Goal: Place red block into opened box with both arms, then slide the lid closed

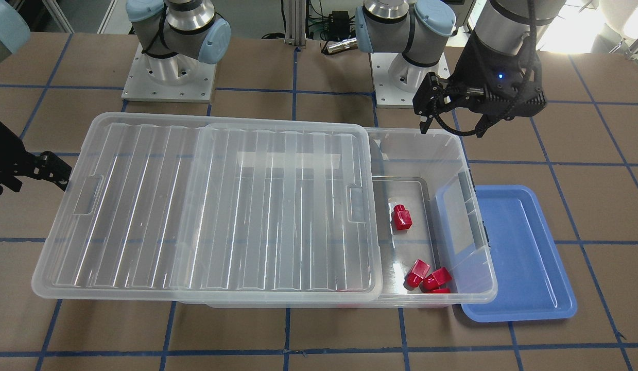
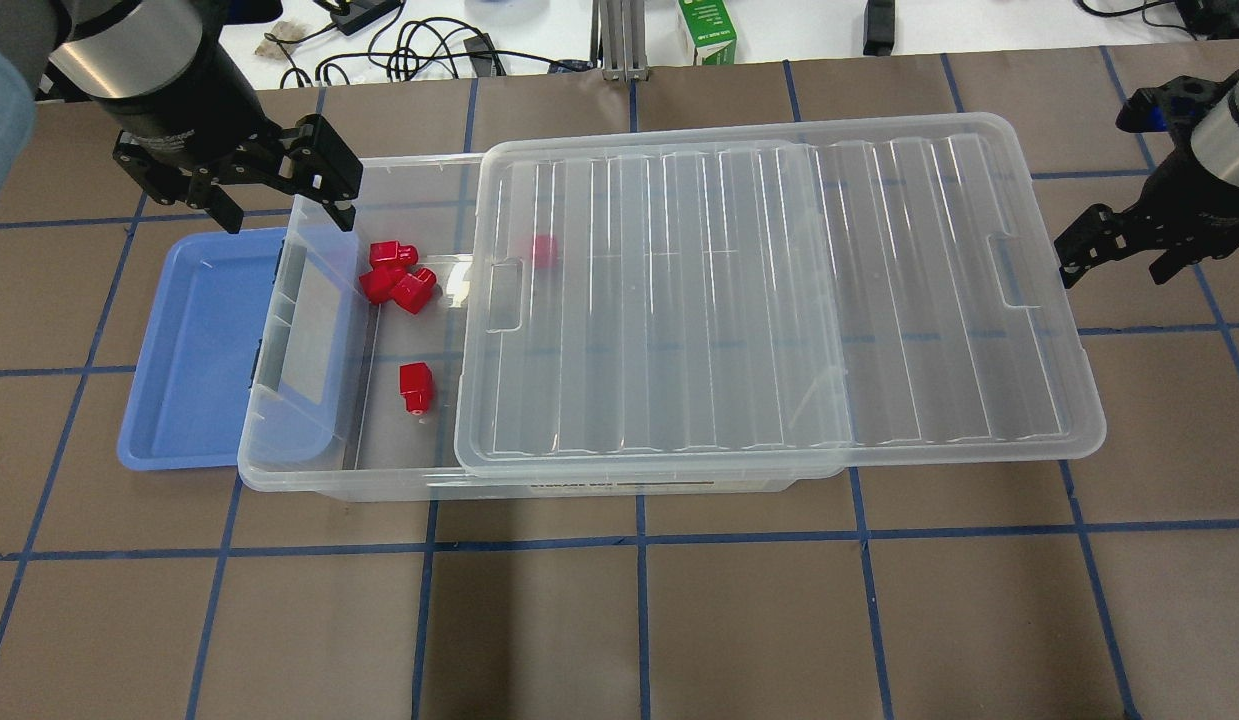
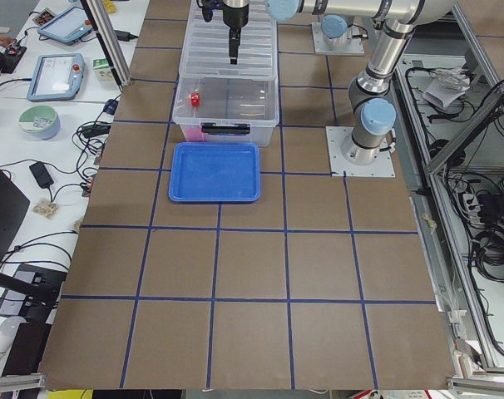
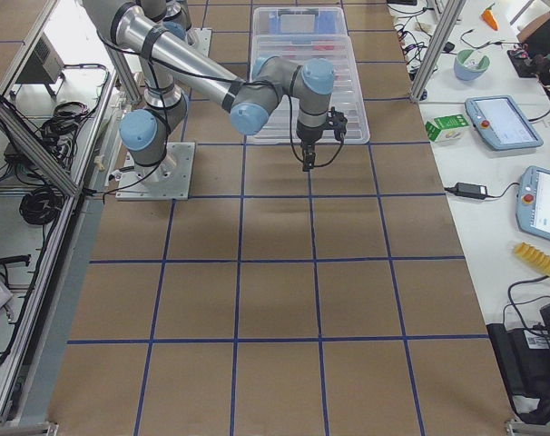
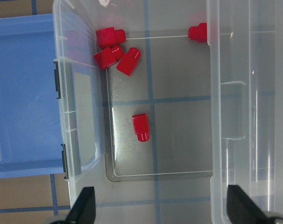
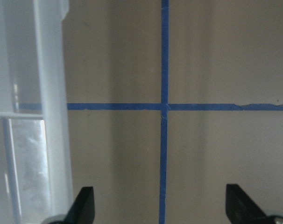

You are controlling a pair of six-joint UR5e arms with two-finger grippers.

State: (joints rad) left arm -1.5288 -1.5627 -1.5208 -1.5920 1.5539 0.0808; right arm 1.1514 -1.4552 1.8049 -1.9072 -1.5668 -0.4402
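Note:
The clear box (image 2: 309,480) lies across the table with the ribbed lid (image 2: 779,290) slid partway over it, leaving its left end uncovered. Several red blocks rest inside: one alone (image 2: 416,387), a cluster of three (image 2: 394,275) in the far corner, and one under the lid's edge (image 2: 544,250). My left gripper (image 2: 284,205) hangs open and holds nothing above the uncovered end's far rim; its wrist view looks down on the lone block (image 5: 141,127). My right gripper (image 2: 1119,262) stands open over bare table just past the lid's overhanging right end.
A shallow blue tray (image 2: 194,350) lies against the box's left end, partly under it. Both arm bases (image 1: 169,77) stand on the near side of the box. A green carton (image 2: 716,30) and cables sit beyond the far table edge.

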